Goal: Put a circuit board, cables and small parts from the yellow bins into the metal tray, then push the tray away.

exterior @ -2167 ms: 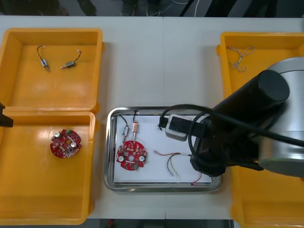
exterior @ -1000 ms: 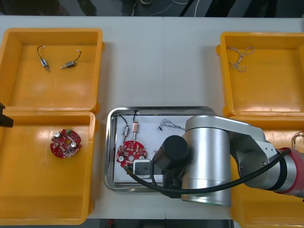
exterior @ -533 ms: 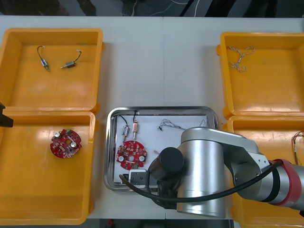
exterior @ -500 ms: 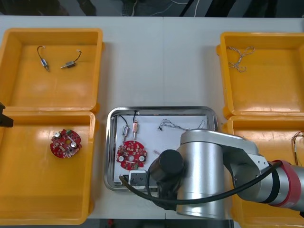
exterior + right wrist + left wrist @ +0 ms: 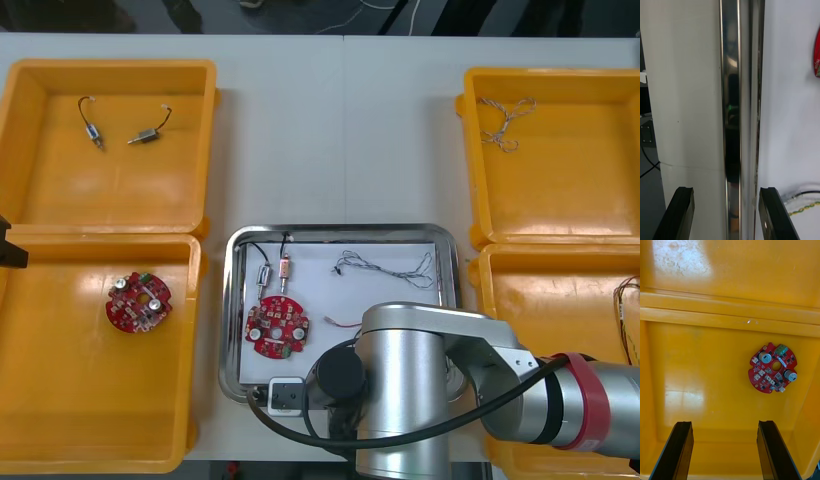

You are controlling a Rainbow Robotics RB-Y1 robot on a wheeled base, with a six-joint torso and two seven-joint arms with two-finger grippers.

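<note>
The metal tray [image 5: 340,231] is located at the middle of the surface [image 5: 340,130], between the yellow bins. The right arm [image 5: 420,390] is extended across the tray's near right portion, and the right fingers [image 5: 681,215] are held open at the near rim. The shiny rim runs between them, one finger being positioned over the bare surface outside the tray and the other over the white inside. Whether either finger touches the rim cannot be determined. Inside the tray, a round red circuit board [image 5: 278,327] is laid toward the left, with small metal parts [image 5: 266,279] just beyond it and a thin dark cable [image 5: 375,265] toward the far right. A black, green and yellow cable [image 5: 808,205] is laid on the white inside near the inner finger. The left fingers [image 5: 679,450] are held open and empty above the near left bin [image 5: 60,400], in which a second circuit board [image 5: 773,367] is laid flat, apart from the fingers. Two further small metal parts [image 5: 145,137] are held in the far left bin [image 5: 110,190], and a pale twisted cable [image 5: 505,120] in the far right bin [image 5: 560,190].
</note>
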